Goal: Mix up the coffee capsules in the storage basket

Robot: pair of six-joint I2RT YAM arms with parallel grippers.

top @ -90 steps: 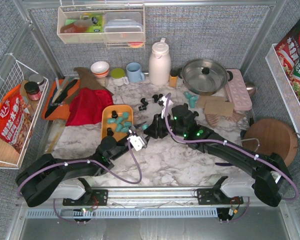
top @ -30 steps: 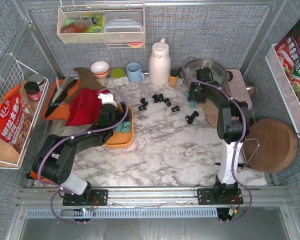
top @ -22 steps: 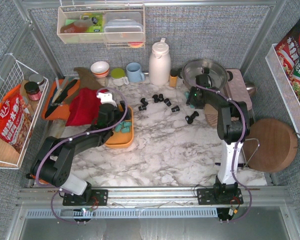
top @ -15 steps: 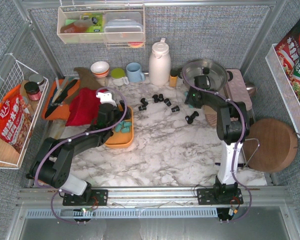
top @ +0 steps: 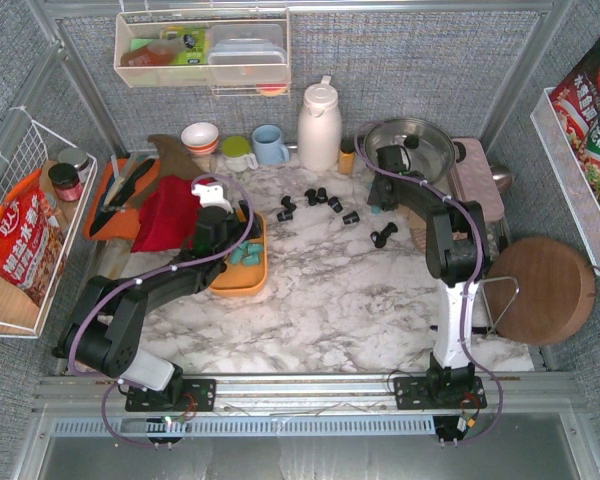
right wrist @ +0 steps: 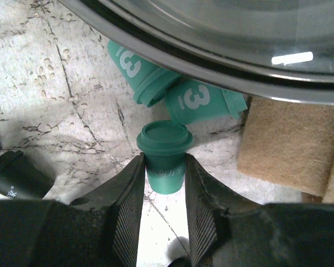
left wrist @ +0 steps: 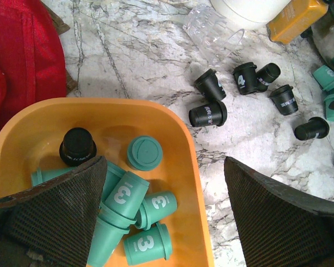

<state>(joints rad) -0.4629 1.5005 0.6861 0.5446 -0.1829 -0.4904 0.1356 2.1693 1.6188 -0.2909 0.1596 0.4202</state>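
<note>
Nearest us, the two black arms are bolted at the front edge of a white marble-patterned tabletop point(top: 330, 300), set inside a booth lined with grey woven fabric. Left of the middle sits the shallow orange plastic storage basket point(top: 242, 272), just beside a crumpled red cloth point(top: 170, 215). In the left wrist view we see it holding a cluster of teal-green coffee capsules point(left wrist: 139, 211), several printed with a 3, and one glossy black capsule point(left wrist: 78, 147) standing towards its far wall. Beyond the basket, loose black capsules point(top: 312, 198) lie scattered on the marble, with a clear plastic cup point(left wrist: 214, 25) on its side behind them. A round wooden board point(top: 545, 290) rests at the right edge. Along the back stand a blue mug point(top: 270, 145), a tall white thermos jug point(top: 319, 125) and a lidded steel pan point(top: 412, 150). A white wire basket point(top: 50, 135) hangs on the left wall.

The left gripper point(left wrist: 162, 167) hangs over the storage basket's right rim, one finger above the capsules inside and the other above bare marble. Its jaws are spread wide and grip nothing.

The right gripper point(right wrist: 164, 167) reaches to the front of the pan. Its jaws are drawn in on a single teal-green capsule point(right wrist: 164, 147), both pads against its sides. We cannot tell whether it is off the marble. Two more teal-green capsules point(right wrist: 203, 103) lie just beyond it under the pan's rim, beside a brown fibre mat point(right wrist: 289, 139).
</note>
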